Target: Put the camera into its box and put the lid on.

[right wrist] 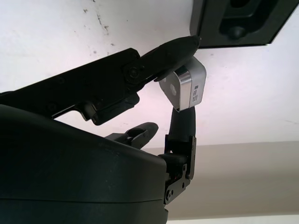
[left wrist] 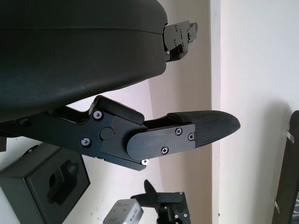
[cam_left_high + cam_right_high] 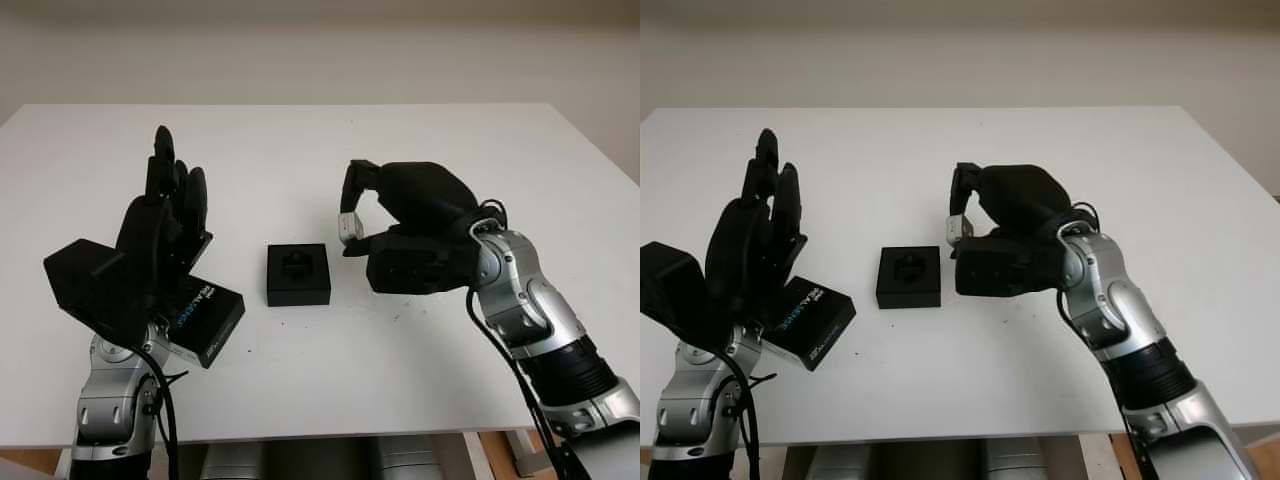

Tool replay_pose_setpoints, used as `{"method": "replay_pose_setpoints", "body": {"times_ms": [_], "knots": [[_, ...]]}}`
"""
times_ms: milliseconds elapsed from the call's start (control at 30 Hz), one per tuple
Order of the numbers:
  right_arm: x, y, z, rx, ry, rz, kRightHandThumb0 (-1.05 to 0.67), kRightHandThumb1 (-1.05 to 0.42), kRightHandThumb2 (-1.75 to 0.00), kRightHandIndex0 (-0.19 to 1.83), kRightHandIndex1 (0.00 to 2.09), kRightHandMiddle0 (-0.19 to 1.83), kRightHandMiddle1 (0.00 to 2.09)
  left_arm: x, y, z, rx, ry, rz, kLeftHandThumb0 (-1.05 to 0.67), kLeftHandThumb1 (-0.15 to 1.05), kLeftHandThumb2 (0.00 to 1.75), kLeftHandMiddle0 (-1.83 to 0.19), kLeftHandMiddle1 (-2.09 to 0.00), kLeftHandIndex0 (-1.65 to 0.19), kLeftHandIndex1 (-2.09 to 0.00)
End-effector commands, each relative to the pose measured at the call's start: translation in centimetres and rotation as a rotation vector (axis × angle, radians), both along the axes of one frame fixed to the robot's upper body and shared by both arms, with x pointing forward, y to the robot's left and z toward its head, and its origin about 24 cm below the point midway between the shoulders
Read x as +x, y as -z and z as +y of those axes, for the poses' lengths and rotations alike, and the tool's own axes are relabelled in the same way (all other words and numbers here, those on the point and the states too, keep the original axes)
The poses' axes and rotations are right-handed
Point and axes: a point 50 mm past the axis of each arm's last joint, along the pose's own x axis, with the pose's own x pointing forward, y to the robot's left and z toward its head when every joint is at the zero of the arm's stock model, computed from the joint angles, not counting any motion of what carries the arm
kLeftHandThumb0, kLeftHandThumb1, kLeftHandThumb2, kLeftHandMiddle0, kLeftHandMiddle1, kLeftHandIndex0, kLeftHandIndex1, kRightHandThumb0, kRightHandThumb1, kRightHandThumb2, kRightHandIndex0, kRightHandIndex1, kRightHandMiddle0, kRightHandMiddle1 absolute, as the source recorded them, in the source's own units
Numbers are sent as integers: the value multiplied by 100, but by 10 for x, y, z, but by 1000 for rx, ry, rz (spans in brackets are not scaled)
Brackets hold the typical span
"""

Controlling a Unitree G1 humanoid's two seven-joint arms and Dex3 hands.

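Note:
A small silver camera (image 3: 349,227) is pinched in my right hand (image 3: 352,222), held above the table just right of the box; the right wrist view shows the camera (image 1: 186,89) between fingertips. The open black box (image 3: 298,273) with a moulded insert sits at the table's middle, also seen as the box (image 3: 909,276). The black lid (image 3: 205,314) with white lettering lies flat to the box's left. My left hand (image 3: 165,205) is raised over the lid, open and holding nothing.
The white table (image 3: 320,150) stretches wide behind the box, with its front edge near my arms. A plain wall stands behind the table.

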Motion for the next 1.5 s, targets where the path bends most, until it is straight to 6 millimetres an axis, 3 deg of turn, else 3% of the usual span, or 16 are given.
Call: {"method": "replay_pose_setpoints", "body": {"times_ms": [0,467,733,1267,1400,1467], "knots": [[2,-15,5,14,-23,-25,-43,-100,-5,53,8,39,159,-2,-4,-2,-3,1,-20,-72,105,60,19,0,19,0],[10,-19,22,-38,-105,67,-41,-101,-5,52,6,32,164,-4,-2,-6,-17,-7,-11,-74,105,59,19,0,19,0],[12,-15,28,-55,-135,54,-41,-99,-5,54,7,35,154,-5,-1,-8,-16,-21,-5,-74,105,58,19,0,19,0],[12,-2,37,23,-83,99,-42,-101,-5,58,9,34,175,-5,-3,-12,-7,-27,0,-76,105,55,19,0,19,0],[10,-2,38,6,-62,94,-42,-100,-5,66,15,37,175,-5,-4,-13,-9,-29,-6,-76,105,56,19,0,19,0],[9,-1,38,13,-46,99,-41,-98,-5,51,49,38,177,-4,-4,-14,-6,-31,-10,-76,105,55,19,0,19,0]]}}
